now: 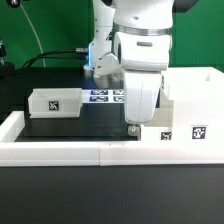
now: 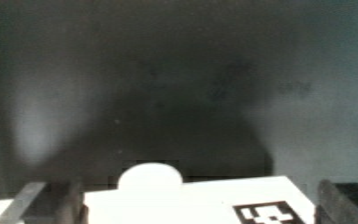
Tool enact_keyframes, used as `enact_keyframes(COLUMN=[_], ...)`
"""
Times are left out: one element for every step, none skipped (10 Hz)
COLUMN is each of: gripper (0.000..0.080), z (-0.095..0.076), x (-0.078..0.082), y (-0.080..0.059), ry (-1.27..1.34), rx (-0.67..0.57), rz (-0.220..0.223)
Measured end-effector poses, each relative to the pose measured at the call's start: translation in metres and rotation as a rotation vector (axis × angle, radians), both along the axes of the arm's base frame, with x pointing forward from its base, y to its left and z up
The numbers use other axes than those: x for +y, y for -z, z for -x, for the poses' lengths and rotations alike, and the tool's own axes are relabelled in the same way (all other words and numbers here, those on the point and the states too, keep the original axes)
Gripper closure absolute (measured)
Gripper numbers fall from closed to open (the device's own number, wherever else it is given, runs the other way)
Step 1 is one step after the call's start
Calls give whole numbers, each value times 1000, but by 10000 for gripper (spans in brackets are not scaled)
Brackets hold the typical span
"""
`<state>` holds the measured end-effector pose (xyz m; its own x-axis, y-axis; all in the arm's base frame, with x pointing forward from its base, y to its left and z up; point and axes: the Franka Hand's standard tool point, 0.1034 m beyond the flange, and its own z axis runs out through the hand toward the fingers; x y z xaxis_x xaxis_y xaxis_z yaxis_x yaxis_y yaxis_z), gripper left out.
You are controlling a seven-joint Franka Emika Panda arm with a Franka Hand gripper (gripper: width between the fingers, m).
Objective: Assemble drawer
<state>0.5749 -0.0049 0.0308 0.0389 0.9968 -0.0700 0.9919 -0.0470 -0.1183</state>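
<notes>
Wrist view: jaws released, one on either side of a box [image 2: 194,207] with a round knob [image 2: 149,178], not yet clenched. Exterior view: the arm is down beside the housing [image 1: 192,92], and the second box [image 1: 55,100] sits well apart on the counter [image 1: 90,125]. Step judged: grasping the box. Next move calls for a square closure, then alignment with the housing's opening.

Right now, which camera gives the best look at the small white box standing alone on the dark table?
The exterior view. The small white box sits whole and unobstructed at that view's left, tag facing the camera. The wrist view misses it: only dark table and a different white tagged piece.
</notes>
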Motion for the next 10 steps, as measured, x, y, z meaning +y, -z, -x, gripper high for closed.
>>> enact_keyframes(gripper=[150, 150, 150, 150, 150, 150, 150, 150, 150, 150], z=[0, 0, 0, 1, 7, 15, 22, 26, 31, 36], x=[-1, -1, -1, -2, -6, -9, -10, -11, -11, -9], y=[0, 0, 0, 0, -2, -2, 0, 2, 5, 8], ry=[3, 2, 2, 3, 8, 12, 14, 15, 17, 15], rx=[0, 0, 0, 1, 6, 9, 14, 15, 14, 23], rz=[1, 1, 1, 2, 5, 5, 4, 3, -1, -3])
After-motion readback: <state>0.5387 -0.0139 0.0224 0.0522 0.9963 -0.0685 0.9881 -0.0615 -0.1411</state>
